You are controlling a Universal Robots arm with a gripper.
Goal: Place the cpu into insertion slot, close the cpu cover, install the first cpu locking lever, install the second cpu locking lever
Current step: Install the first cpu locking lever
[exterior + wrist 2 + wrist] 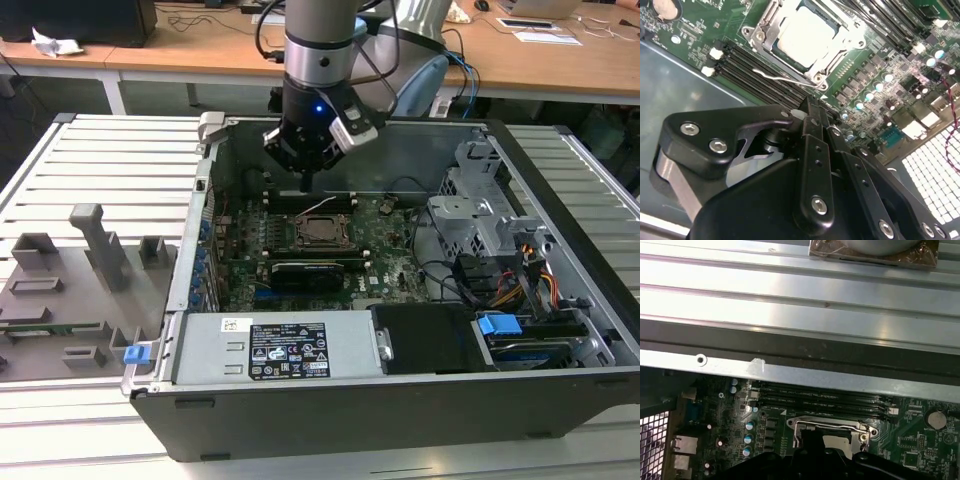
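Motherboard (300, 245) lies flat in the open computer case (330, 410) in the exterior view, and the arm stands over its far edge with the gripper (306, 183) pointing down just above the memory slots, a little beyond the insertion slot (322, 230). The cpu (323, 231) sits in that slot as a pale square, with the cpu cover (322, 216) lying flat around it. A long black card (313, 270) runs across the board just nearer than the socket, a grey power supply (275, 348) fills the near side of the case, and a grey fixture tray (70, 290) rests on the table at the exterior view's left. In the second wrist view the gripper (810, 117) has its jaws drawn together with nothing between them, hanging over the black memory slots (755, 70); beyond them the cpu (807, 35) shows its silver top through the window of the cpu cover (837, 50), and a thin wire lever (785, 77) stands raised from the socket's corner, its free end over the memory slots. In the first wrist view the insertion slot (832, 432) sits just past the black gripper body, with memory slots (820, 400) and the case wall (800, 372) beyond it.
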